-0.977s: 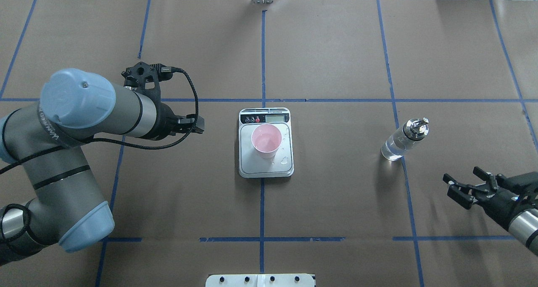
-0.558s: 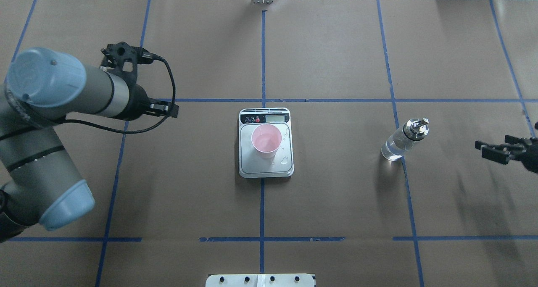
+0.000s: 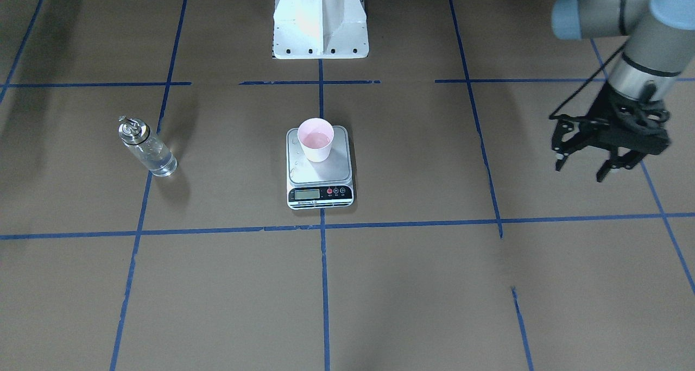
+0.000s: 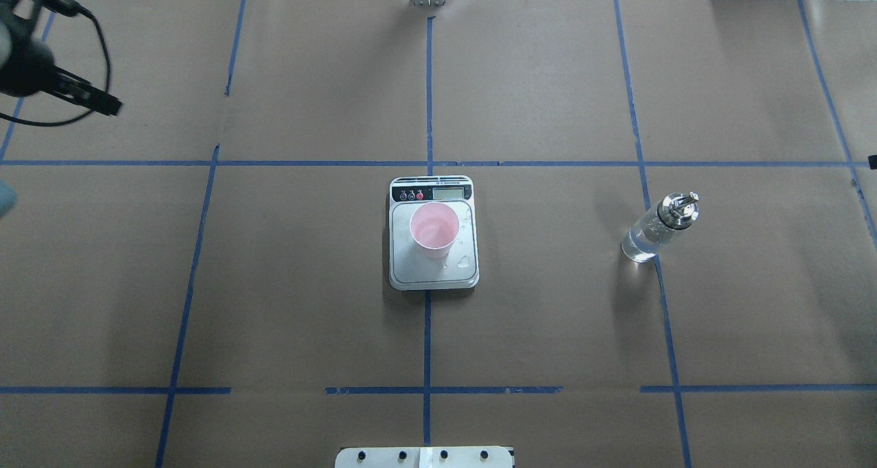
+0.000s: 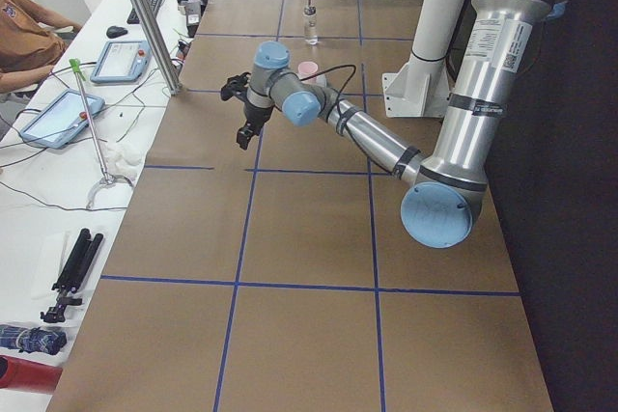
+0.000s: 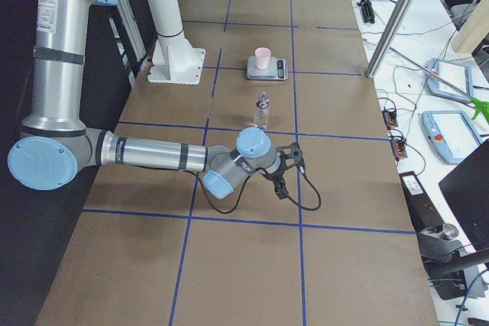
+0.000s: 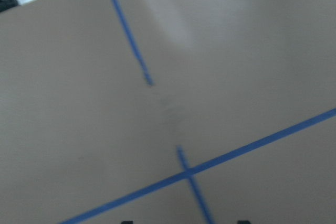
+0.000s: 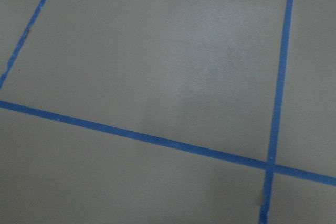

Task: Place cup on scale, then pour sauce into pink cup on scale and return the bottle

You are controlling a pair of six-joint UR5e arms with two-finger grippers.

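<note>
Brown paper with blue tape lines (image 4: 427, 77) covers the table (image 4: 548, 331). The cup (image 4: 434, 229) stands on the scale (image 4: 411, 273) in the middle. The bottle (image 4: 656, 229) stands nearer the table's right edge. The left gripper (image 3: 580, 171) hangs with its fingers apart. The right gripper (image 6: 281, 188) is apart. A white desk (image 6: 428, 154) stands beside the table.

The black left end effector (image 3: 581, 171), on a grey arm (image 3: 646, 45) with pale blue caps, hangs over a brown bench (image 3: 423, 295) gridded with blue tape (image 3: 217, 230), and off to its right are a pale pink cup (image 3: 315, 139), a silver, black-fronted scale (image 3: 339, 167) and a clear, silver-capped bottle (image 3: 147, 147).
</note>
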